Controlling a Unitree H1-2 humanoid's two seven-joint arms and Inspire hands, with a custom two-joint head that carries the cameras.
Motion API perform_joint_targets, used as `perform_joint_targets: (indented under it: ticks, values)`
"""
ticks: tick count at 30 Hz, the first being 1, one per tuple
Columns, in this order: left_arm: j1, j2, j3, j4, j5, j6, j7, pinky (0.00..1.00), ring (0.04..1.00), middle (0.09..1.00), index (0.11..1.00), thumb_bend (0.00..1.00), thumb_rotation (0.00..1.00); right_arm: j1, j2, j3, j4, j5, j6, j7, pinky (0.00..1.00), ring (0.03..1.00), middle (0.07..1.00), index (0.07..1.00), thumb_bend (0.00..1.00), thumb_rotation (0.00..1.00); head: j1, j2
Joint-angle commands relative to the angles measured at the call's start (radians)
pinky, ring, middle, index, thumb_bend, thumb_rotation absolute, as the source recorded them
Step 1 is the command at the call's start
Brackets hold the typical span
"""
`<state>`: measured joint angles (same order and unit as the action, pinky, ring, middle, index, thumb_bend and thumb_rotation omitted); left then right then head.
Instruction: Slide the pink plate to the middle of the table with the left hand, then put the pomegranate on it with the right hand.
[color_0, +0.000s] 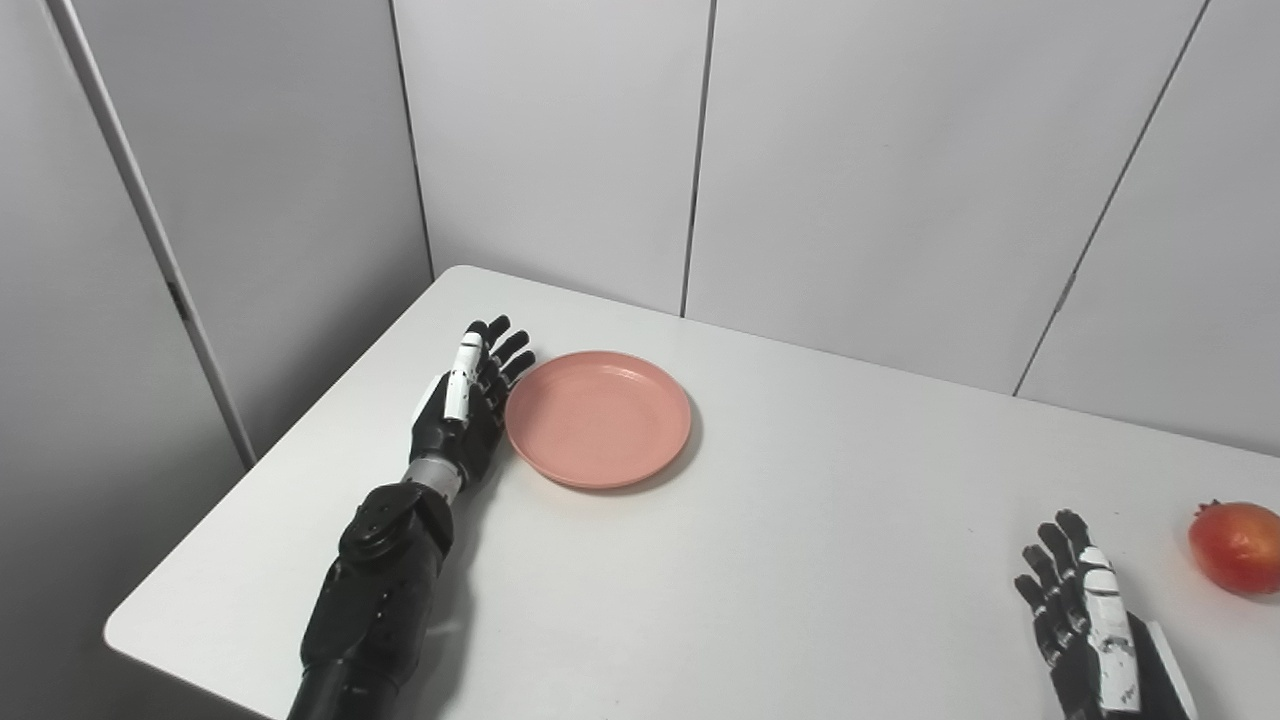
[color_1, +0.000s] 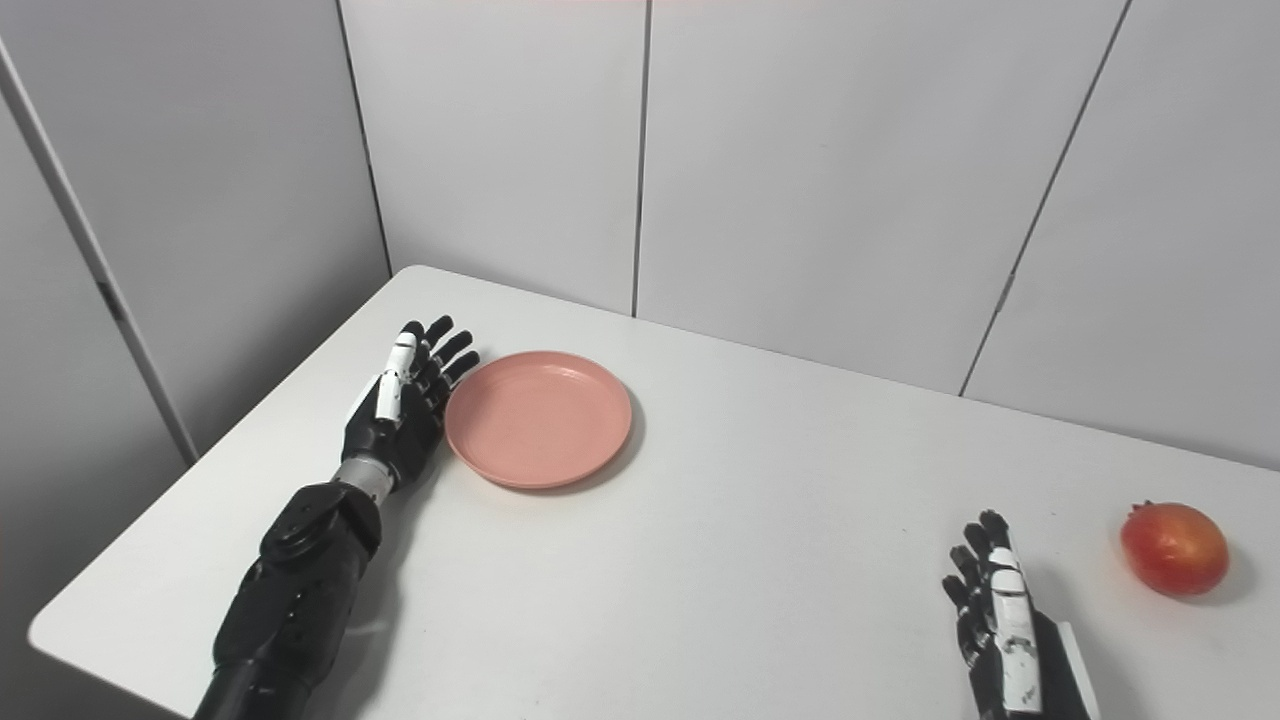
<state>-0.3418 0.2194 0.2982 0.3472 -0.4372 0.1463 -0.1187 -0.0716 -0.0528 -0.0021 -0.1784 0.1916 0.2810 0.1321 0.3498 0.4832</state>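
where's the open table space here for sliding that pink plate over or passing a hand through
The widest bare stretch lies between the pink plate and the right hand, across the table middle. More bare surface runs along the back edge by the wall panels. It is tight on the plate's left, where the left hand sits against the rim, and around the pomegranate at far right.

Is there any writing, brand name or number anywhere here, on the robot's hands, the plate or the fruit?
None can be read.
Round pink plate: plain.
Red pomegranate: no sticker visible.
Black-and-white left hand and right hand: no legible markings.
White table: no markings.
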Motion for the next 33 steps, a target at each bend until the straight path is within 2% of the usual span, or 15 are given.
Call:
perform_joint_targets:
  ticks: [1,5,11,16,19,28,33]
  values:
    - [-0.027,-0.024,-0.009,0.0,-0.008,0.037,0.007,0.96,0.95,0.946,0.946,0.38,1.0,-0.03,0.003,0.0,-0.027,-0.005,-0.028,-0.004,1.0,1.0,1.0,1.0,0.15,1.0,-0.005,0.004]
    - [-0.039,-0.047,-0.016,-0.01,0.002,0.046,0.017,0.96,0.948,0.944,0.947,0.38,1.0,-0.03,0.003,0.003,-0.025,-0.008,-0.033,-0.003,1.0,1.0,1.0,1.0,0.15,1.0,-0.016,0.009]
    - [-0.047,-0.067,-0.029,-0.008,-0.002,0.048,-0.005,0.96,0.956,0.957,0.962,0.38,1.0,-0.028,0.002,0.013,-0.026,-0.024,-0.044,-0.006,1.0,1.0,1.0,1.0,0.17,1.0,-0.035,0.021]
    - [-0.05,-0.08,-0.055,-0.004,0.006,0.041,-0.019,0.98,0.96,0.958,0.956,0.37,1.0,-0.029,0.002,0.018,-0.023,-0.029,-0.05,-0.002,1.0,1.0,1.0,1.0,0.19,1.0,-0.066,0.037]
    - [-0.051,-0.089,-0.066,-0.013,0.01,0.059,-0.006,0.97,0.948,0.95,0.95,0.37,1.0,-0.03,0.003,0.021,-0.012,-0.036,-0.068,0.0,1.0,1.0,1.0,1.0,0.2,1.0,-0.081,0.042]
    - [-0.042,-0.11,-0.122,-0.029,0.028,0.074,-0.017,0.98,0.958,0.953,0.946,0.38,1.0,-0.034,0.019,0.028,-0.015,-0.053,-0.056,-0.013,1.0,1.0,1.0,1.0,0.21,1.0,-0.134,0.067]
    - [-0.043,-0.126,-0.146,-0.048,0.043,0.098,-0.006,0.96,0.95,0.943,0.938,0.39,1.0,-0.04,0.023,0.034,-0.004,-0.061,-0.073,-0.008,1.0,1.0,1.0,1.0,0.21,1.0,-0.174,0.083]
